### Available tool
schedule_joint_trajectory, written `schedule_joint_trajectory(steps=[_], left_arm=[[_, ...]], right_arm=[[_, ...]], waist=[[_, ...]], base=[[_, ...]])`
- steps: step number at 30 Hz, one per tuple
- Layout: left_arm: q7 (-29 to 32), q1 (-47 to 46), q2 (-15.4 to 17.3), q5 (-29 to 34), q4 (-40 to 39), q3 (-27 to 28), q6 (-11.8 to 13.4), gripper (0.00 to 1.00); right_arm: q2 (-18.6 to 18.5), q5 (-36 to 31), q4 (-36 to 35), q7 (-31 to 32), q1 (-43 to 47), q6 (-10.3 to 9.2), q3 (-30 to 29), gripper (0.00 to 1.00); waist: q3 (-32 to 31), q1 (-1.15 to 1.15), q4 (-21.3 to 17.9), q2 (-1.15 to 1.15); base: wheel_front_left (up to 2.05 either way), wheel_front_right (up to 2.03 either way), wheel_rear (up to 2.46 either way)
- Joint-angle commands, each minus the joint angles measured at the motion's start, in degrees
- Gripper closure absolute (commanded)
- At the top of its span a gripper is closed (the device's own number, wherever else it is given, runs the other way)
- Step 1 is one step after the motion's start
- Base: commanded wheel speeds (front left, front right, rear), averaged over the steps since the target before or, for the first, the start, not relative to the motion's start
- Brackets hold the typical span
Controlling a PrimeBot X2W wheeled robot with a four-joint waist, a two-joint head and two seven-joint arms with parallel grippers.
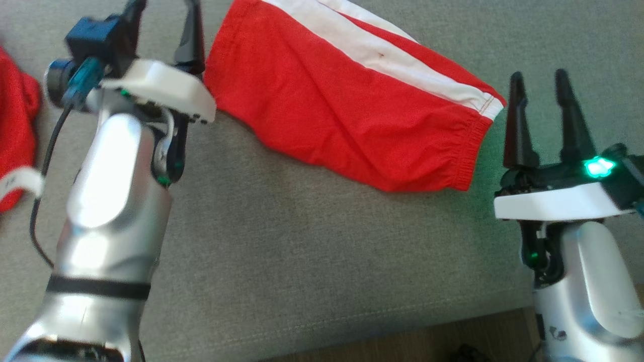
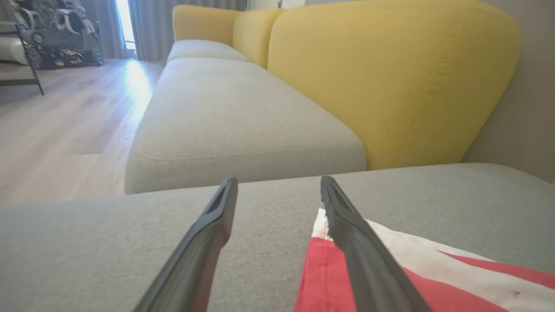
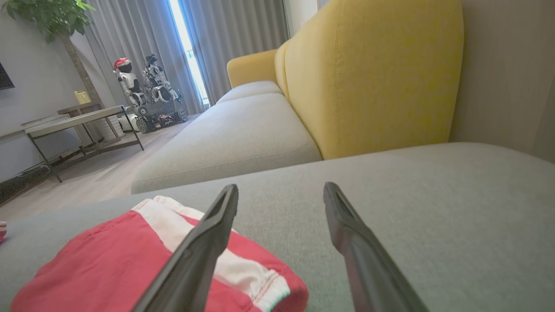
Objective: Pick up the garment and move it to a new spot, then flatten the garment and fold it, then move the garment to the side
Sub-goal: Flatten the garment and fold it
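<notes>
Jaws of the left gripper (image 2: pixel 278 182) are seen spread wide with nothing held between them, and those of the right gripper (image 3: pixel 281 187) are likewise parted wide and empty. In the left wrist view one finger of the left gripper is crossed over the white-striped corner of the garment (image 2: pixel 468 277); whether cloth is touched there cannot be told. In the head view the left gripper (image 1: pixel 163 10) is placed just beside the garment's (image 1: pixel 342 100) left end, while the right gripper (image 1: pixel 538 75) is set just beside its gathered right end, apart from the cloth. The garment, red with a white stripe, is laid flat on the grey cushion (image 1: pixel 302 251), well back from the cushion's front edge and slanted between the two grippers. Its hemmed end (image 3: pixel 95 268) is shown beside the right gripper's fingers in the right wrist view. Another red cloth (image 1: pixel 15 125) is found at the cushion's left edge. A yellow backrest (image 2: pixel 390 86) is seen beyond the cushion, and wood floor (image 1: pixel 402 342) below its front edge.
</notes>
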Motion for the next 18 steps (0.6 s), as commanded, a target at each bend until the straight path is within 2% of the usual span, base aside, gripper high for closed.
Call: schedule_joint_trajectory(steps=[1, 6, 9, 18], left_arm=[[-0.5, 1.0, 2.0, 1.2, -5.2, 2.4, 1.1, 0.0], [-0.5, 8.6, 2.9, 3.5, -13.8, 4.3, 3.6, 0.0], [-0.5, 13.0, 3.6, 4.3, -16.9, 4.7, 4.3, 0.0], [-0.4, 22.1, 5.0, 4.0, -19.5, 5.0, 5.5, 0.0]], right_arm=[[-0.2, -1.0, -3.2, -0.6, 0.7, 0.24, 0.5, 0.0], [-0.2, -3.5, -5.6, -0.1, 1.8, 0.24, -0.9, 0.0], [-0.2, -4.8, -6.3, 0.4, 2.8, 0.24, -1.2, 0.0], [-0.2, -5.4, -5.9, 1.3, 5.5, 0.24, -1.8, 0.0]], waist=[[-0.8, 0.0, 0.7, 0.0], [-2.5, 0.0, 1.5, 0.0], [-3.6, 0.0, 1.7, 0.0], [-5.7, 0.0, 2.1, 0.0]], base=[[0.0, 0.0, 0.0], [0.0, 0.0, 0.0], [0.0, 0.0, 0.0], [0.0, 0.0, 0.0]])
